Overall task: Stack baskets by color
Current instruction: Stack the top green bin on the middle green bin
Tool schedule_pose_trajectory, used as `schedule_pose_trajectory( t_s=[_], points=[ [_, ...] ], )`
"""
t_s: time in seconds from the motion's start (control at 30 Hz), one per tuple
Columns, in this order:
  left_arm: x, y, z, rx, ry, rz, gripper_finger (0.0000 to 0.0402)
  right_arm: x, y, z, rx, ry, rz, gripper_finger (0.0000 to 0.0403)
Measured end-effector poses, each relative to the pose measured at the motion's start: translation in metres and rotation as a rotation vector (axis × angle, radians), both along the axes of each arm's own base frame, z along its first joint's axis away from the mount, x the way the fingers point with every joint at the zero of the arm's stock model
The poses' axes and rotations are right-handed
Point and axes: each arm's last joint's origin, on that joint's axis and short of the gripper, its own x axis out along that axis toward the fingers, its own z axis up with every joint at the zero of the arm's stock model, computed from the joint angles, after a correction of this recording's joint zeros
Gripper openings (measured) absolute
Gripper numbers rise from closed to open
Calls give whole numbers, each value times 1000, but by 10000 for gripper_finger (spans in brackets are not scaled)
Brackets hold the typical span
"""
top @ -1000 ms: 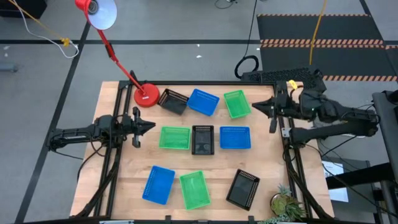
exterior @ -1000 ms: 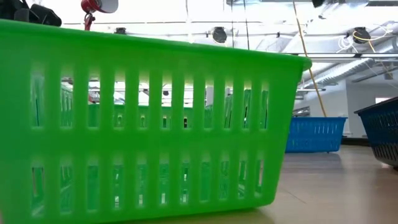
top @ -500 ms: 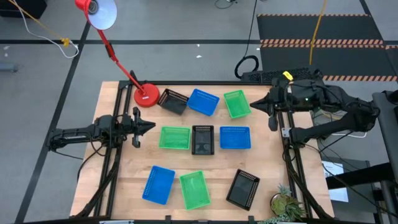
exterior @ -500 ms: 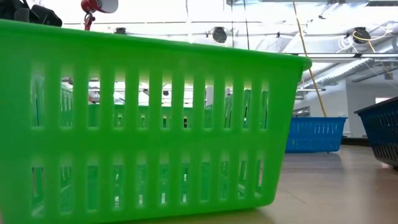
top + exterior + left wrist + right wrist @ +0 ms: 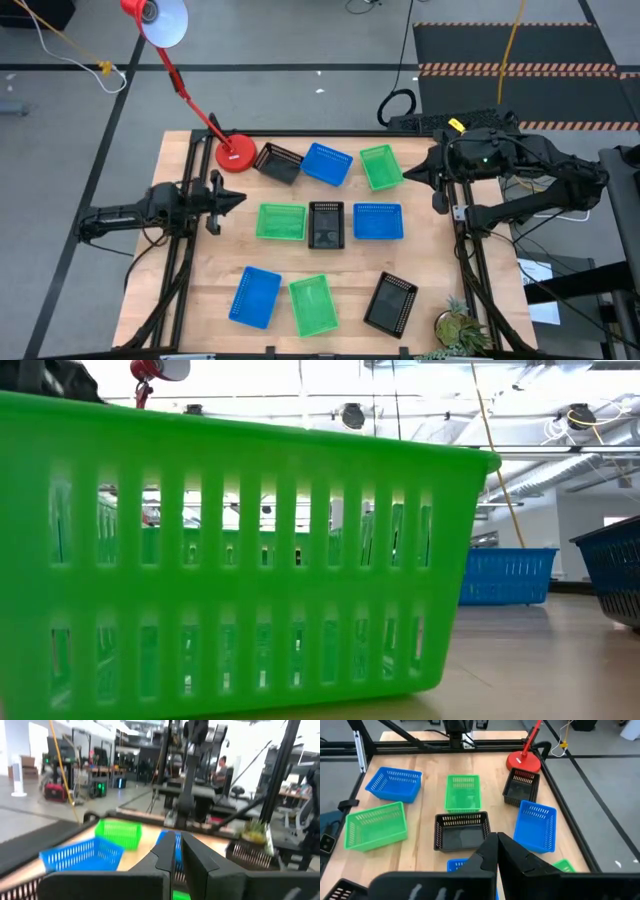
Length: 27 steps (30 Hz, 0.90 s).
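Nine baskets lie singly over the wooden tabletop, none stacked: a black basket, a blue basket and a green basket in the far row by the red lamp base, green, black and blue in the middle row, and blue, green and black in the near row. The left gripper hovers at the left edge and the right gripper at the far right edge, each with its fingers closed on nothing

The high view looks straight down on the desk; the low view sits right against a green basket; both wrist views face across the same baskets.
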Motion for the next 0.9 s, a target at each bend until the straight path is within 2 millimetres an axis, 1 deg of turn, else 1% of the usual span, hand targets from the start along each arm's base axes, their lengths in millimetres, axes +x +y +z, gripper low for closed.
schedule_pose_trajectory(
  t_s=[0.1,0.23,0.33,0.43,0.53,0.7,0.9],
  points=[
    [-7,-1,23,-11,-10,-2,33,0,0,0,-8,0,5,0],
    [-15,-1,55,-33,32,-4,33,0,0,0,-10,1,6,0],
    [-16,-2,81,-26,65,-2,33,0,0,0,-10,1,6,0],
    [-15,-2,111,-6,99,0,33,0,0,0,-10,2,6,0],
    [-10,-1,142,12,157,1,33,1,0,-3,-10,11,6,0],
    [6,1,192,45,273,1,33,3,0,-8,-9,25,6,0],
    [32,3,242,98,420,-8,33,8,0,-11,-9,12,7,0]
  ],
)
